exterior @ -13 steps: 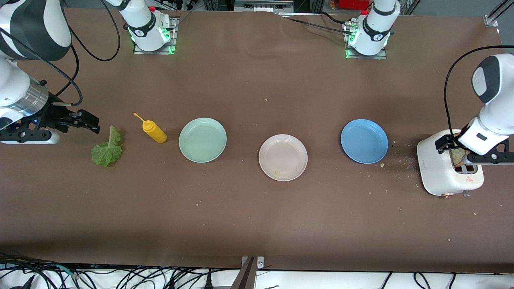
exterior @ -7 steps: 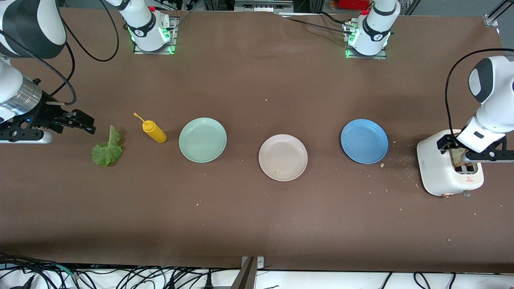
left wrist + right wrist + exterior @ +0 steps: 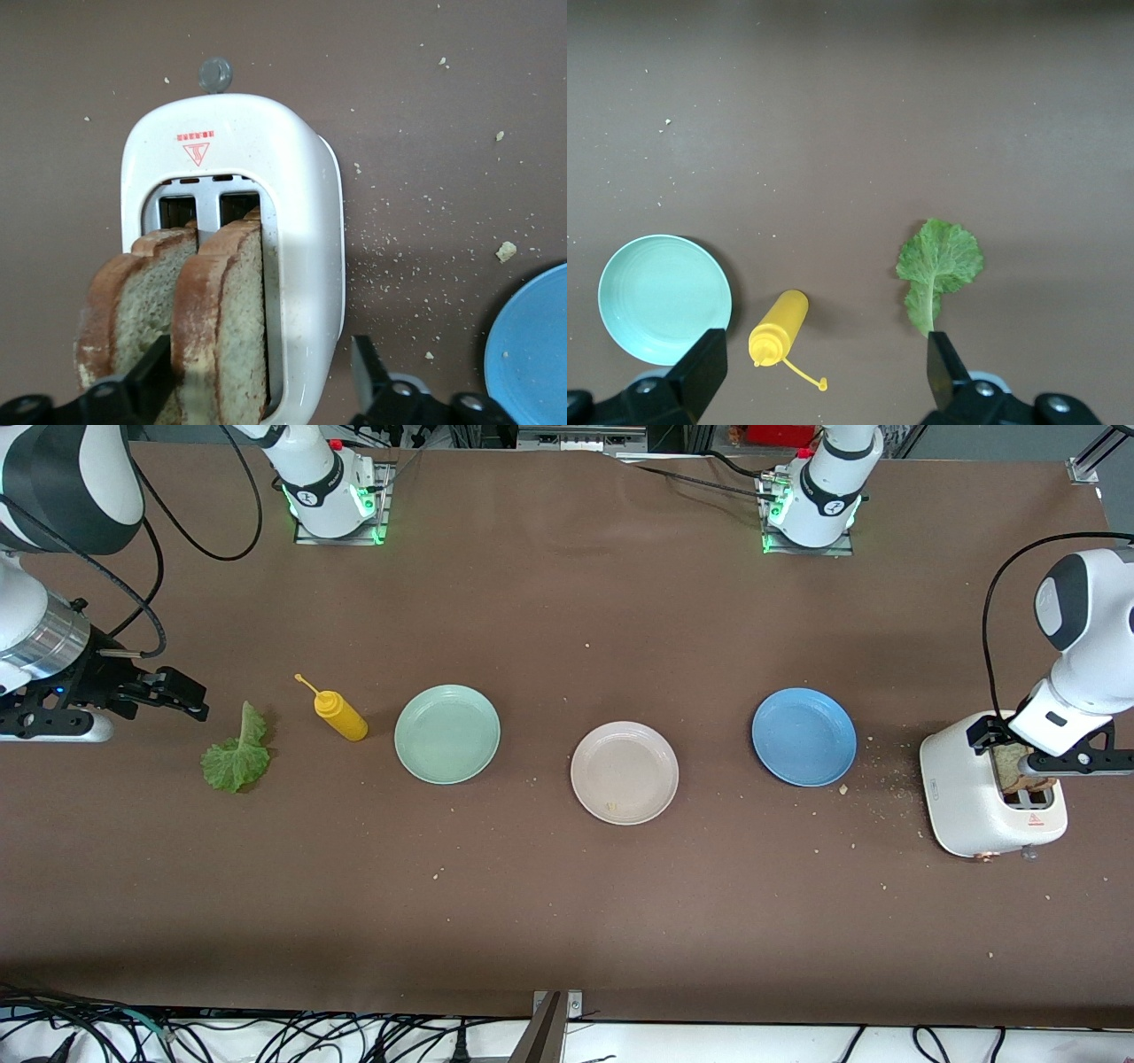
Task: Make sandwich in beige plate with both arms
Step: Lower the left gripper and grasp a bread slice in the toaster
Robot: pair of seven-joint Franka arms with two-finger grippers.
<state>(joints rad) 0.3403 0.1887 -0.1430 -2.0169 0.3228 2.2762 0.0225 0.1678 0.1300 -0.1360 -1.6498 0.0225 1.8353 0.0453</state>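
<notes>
Two brown bread slices stand in the slots of a white toaster at the left arm's end of the table. My left gripper is open just over the toaster. One finger is by the slices and the other is outside the toaster's wall. In the front view the left gripper sits on top of the bread. The beige plate is bare at the table's middle. The green lettuce leaf lies flat near the right arm's end. My right gripper is open in the air beside it, holding nothing.
A yellow mustard bottle lies between the lettuce and a mint-green plate. A blue plate sits between the beige plate and the toaster. Crumbs lie around the toaster. The right wrist view shows the lettuce, bottle and mint-green plate.
My left gripper has shifted a little over the toaster, and the bread shows more beside it. My right gripper has drawn slightly away from the lettuce toward its end of the table.
</notes>
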